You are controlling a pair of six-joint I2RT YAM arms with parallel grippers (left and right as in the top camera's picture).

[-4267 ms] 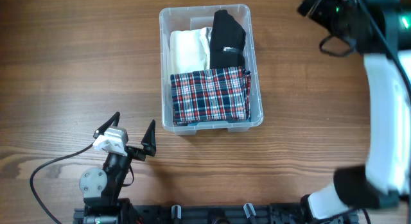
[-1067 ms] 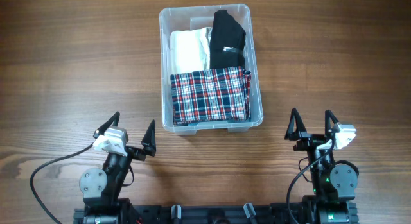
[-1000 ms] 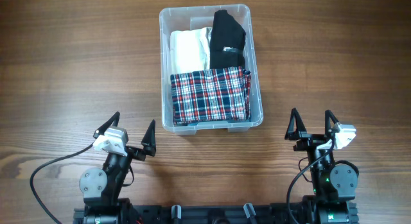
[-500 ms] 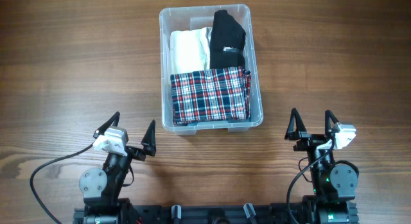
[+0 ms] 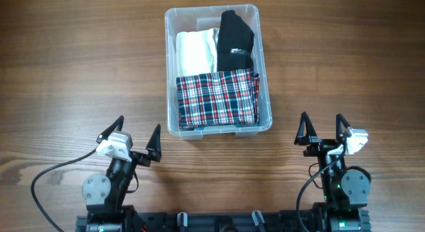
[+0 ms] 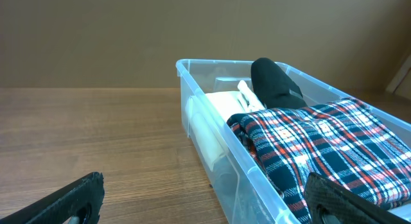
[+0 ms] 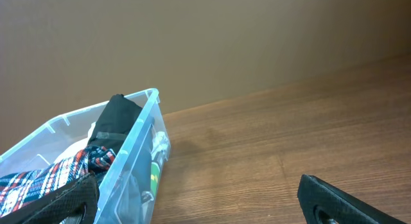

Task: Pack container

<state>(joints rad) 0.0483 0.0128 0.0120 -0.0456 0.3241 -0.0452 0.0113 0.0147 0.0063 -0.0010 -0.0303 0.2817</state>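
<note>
The clear plastic container [image 5: 265, 116] stands at the table's middle back. It holds a folded plaid garment [image 5: 216, 99] at the front, a white garment [image 5: 194, 51] at the back left and a black garment [image 5: 236, 39] at the back right. My left gripper [image 5: 138, 136] is open and empty at the front left, apart from the container. My right gripper [image 5: 323, 129] is open and empty at the front right. The container also shows in the left wrist view [image 6: 212, 137] and the right wrist view [image 7: 131, 153].
The wooden table [image 5: 80, 66] surrounds the container on all sides. A black cable [image 5: 50, 173] runs along the front left by the left arm's base.
The right arm has come down from the far right upper corner to rest at the front right, gripper open. In the last second nothing moved.
</note>
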